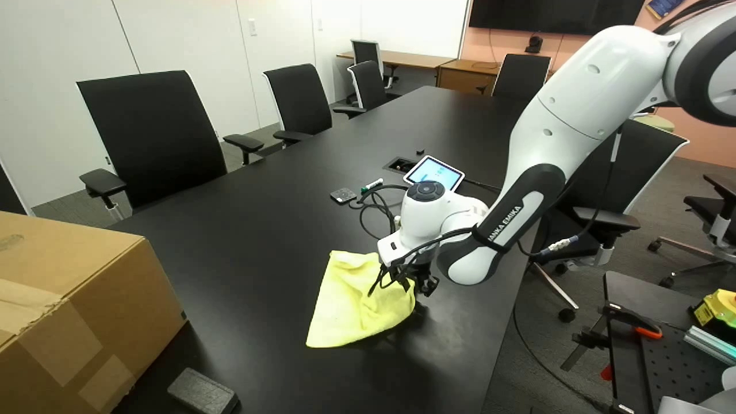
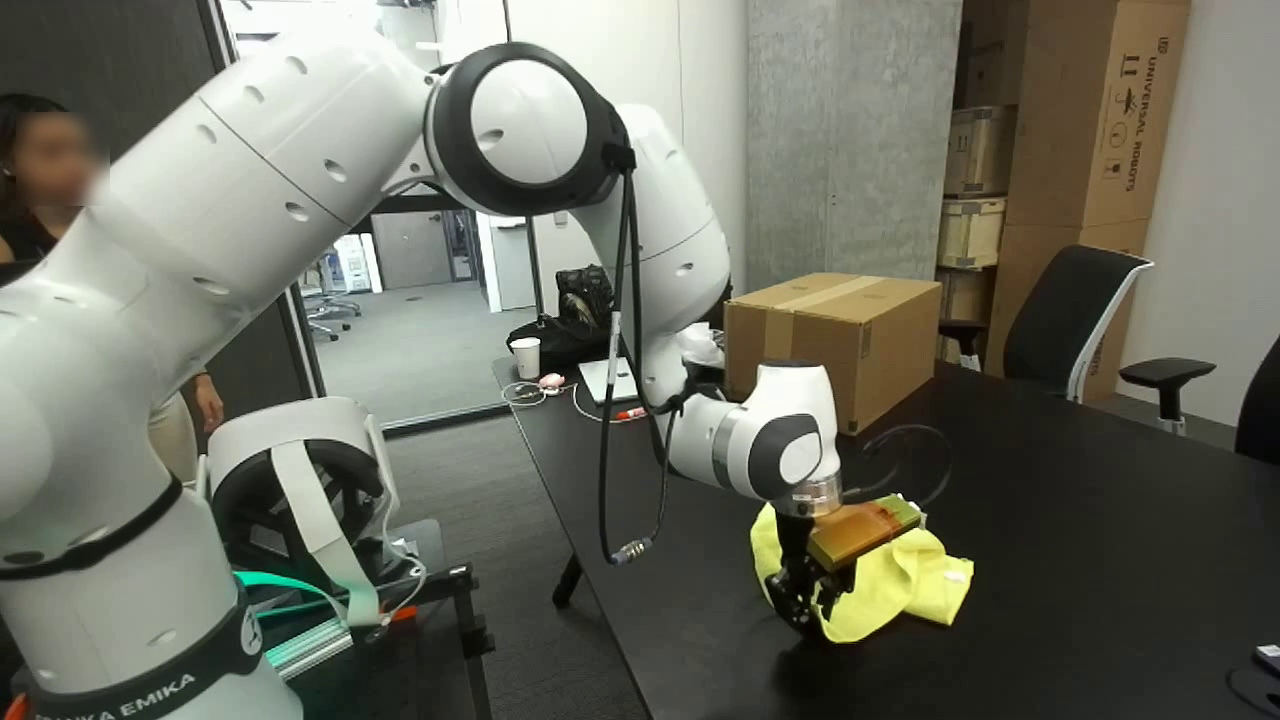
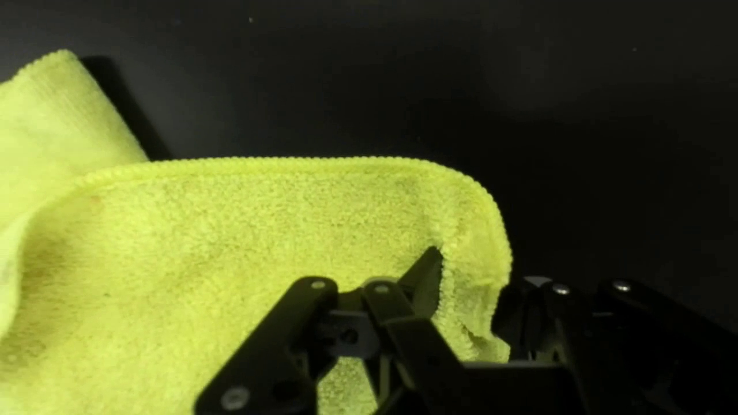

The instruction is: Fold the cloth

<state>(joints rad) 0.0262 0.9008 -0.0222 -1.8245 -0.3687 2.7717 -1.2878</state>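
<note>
1. Cloth (image 1: 339,310), creased, on the desk (image 1: 259,270), in from the long edge nearest the robot (image 2: 250,180). One layer laps another; wrist view has an under-layer corner poking out askew.
2. Gripper (image 3: 470,282): fingers (image 3: 424,282) down at a rounded cloth corner, fabric between them. Fabric covers part of one tip; can't tell if it's clamped or just straddling.
3. Step, judging from this: corner pickup or corner release, can't say which. Fold not finished; edges don't line up.
4. Slip risk: if only a thin bit of hem sits between the fingers, cloth would likely slide out on a lift. Cause: shallow bite.
5. Drag risk: fabric looks light, desk looks smooth. Low sideways pull would probably shift the whole cloth toward a desk edge instead of turning a corner over.
6. Crooked fold risk: layers already skewed, so carrying this corner across could stack creases.
7. Snag risk: wrist cable (image 1: 376,282) hangs across the cloth in an exterior view; could sweep a laid layer off line when the robot turns.
8. Release risk: soft fabric may cling to a fingertip if the gripper spreads too little.
9. Box (image 2: 800,350): toward the desk corner where short end meets opposite long edge, well apart; unlikely trouble.
</note>
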